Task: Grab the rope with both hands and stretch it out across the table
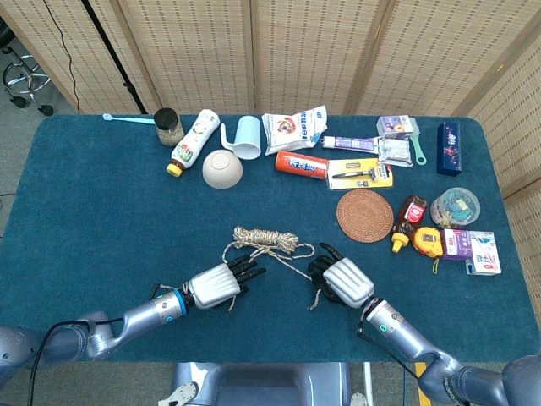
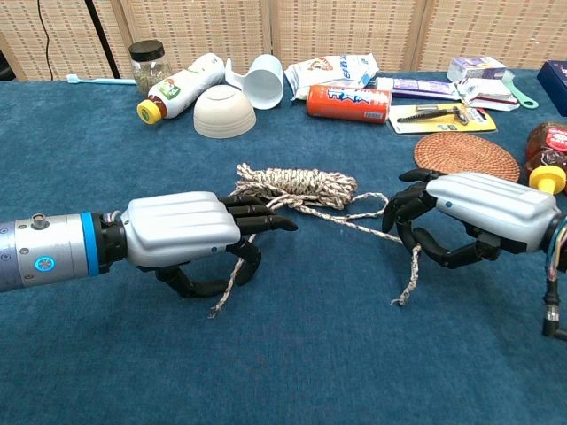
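The rope (image 1: 265, 238) (image 2: 297, 185) is a beige speckled bundle at the middle of the blue table (image 1: 101, 211), with two loose strands trailing toward me. My left hand (image 1: 218, 285) (image 2: 182, 232) reaches in from the left. One strand passes between its curled index finger and the thumb, and the free end (image 2: 221, 297) hangs down to the cloth. My right hand (image 1: 342, 282) (image 2: 478, 211) comes in from the right with its fingers curled around the other strand, whose end (image 2: 405, 285) dangles below it.
A white bowl (image 1: 221, 168), cup (image 1: 247, 137), bottles, a jar and packets line the far edge. A woven coaster (image 1: 364, 215), a sauce bottle (image 1: 407, 222), a tape measure (image 1: 428, 241) and small boxes sit at the right.
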Tool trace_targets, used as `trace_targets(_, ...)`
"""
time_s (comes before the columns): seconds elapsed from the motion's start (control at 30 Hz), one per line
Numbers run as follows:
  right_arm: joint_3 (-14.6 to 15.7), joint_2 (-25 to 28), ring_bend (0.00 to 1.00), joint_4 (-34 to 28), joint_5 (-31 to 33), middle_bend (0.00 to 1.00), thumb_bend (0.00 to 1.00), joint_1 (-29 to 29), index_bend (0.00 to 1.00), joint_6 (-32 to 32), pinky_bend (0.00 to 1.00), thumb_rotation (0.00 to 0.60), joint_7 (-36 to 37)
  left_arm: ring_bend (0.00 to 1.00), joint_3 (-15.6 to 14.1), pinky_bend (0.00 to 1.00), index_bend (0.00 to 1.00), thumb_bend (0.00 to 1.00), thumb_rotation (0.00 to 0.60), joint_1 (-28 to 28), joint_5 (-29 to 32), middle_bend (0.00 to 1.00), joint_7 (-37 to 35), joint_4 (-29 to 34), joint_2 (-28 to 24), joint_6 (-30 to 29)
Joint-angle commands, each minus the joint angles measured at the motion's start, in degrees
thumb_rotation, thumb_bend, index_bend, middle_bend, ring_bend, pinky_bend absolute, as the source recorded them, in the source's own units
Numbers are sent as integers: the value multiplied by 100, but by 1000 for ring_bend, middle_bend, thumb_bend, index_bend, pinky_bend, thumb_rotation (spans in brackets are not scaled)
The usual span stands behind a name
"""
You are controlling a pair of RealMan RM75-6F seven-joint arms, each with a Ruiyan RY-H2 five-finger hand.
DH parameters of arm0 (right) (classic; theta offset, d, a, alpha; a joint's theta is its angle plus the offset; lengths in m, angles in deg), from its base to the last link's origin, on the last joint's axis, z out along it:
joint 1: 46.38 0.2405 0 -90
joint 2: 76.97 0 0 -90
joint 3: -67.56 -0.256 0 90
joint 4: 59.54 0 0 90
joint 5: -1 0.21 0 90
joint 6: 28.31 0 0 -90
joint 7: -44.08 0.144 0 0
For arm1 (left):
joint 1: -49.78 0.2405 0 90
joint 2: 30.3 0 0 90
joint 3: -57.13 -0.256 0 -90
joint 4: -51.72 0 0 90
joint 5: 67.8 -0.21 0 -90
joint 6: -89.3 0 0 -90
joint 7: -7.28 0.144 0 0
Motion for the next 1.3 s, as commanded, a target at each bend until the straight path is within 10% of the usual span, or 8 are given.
trace_targets(0.03,1,1,265,7,1,335,611,-6,618,-4,0,600,10,0,-8,0,416,433,600,7,-8,0,-9,-27,23,-16)
trace_targets(0.8,-19,-18,279,68,6,348,614,-6,633,18,0,600,45,0,42,0,669,432,600,88,11,2,-232,-301,201,-306)
trace_targets(1.3,-145,78,326,-182,43,389,643,37,671,-21,0,600,-88,0,124,0,752,434,600,306,123,187,-438,-103,-197,-776)
